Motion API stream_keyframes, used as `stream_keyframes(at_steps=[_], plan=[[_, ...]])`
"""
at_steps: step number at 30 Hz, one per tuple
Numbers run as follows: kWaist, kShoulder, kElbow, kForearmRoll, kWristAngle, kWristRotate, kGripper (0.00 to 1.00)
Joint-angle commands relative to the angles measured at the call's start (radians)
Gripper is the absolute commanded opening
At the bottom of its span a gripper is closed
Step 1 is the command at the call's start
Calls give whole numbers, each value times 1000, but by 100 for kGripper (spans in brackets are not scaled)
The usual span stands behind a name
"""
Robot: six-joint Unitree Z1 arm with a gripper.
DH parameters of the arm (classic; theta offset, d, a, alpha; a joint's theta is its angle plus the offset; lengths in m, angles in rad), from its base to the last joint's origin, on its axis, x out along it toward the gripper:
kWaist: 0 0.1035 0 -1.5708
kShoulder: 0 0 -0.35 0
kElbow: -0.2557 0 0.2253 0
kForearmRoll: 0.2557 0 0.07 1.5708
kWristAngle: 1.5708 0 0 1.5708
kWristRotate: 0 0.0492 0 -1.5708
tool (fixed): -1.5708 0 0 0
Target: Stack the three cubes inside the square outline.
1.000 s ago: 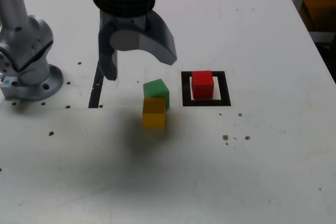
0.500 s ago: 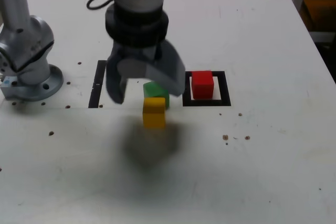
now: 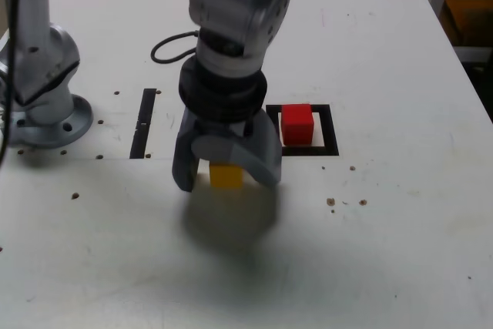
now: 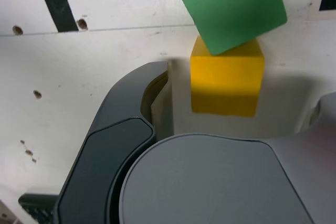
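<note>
Stacking task, approach to the second cube. Over the last second the pincer (image 3: 226,171) has swung from above the black tape strip (image 3: 143,121) toward the exterior view's right and dropped to the counter (image 3: 400,213), so that its two jaws now straddle the yellow cube (image 3: 226,176). The jaws stand wide, with a clear gap on either side of the cube in the wrist view, and nothing is held yet; they appear just to have begun narrowing. The red cube (image 3: 296,124) sits inside the square outline (image 3: 327,144) and has not moved, so the base of the stack is judged to be in place and the yellow cube is the likely next layer.

Surroundings: the green cube (image 4: 233,9) lies just behind the yellow one, turned at an angle; its corner overlaps the yellow cube's far edge in the wrist view, and whether they touch cannot be told. In the exterior view it is hidden behind the arm. This closeness is the main obstacle: closing or lifting could nudge the green cube. The arm's base (image 3: 46,105) stands at the exterior view's left, well apart, and a black cable (image 3: 166,45) loops behind the arm
</note>
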Motion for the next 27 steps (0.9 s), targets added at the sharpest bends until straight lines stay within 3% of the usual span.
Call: stream_keyframes(at_steps=[1,5,15,19,23,27], plan=[[-6,8,10,-17,15,-4,93],[-9,10,26,-35,37,-14,93],[-8,7,23,-24,44,-22,84],[-8,10,20,-21,45,-41,69],[-8,21,15,-20,76,-61,44],[-8,37,5,-11,94,-63,28]])
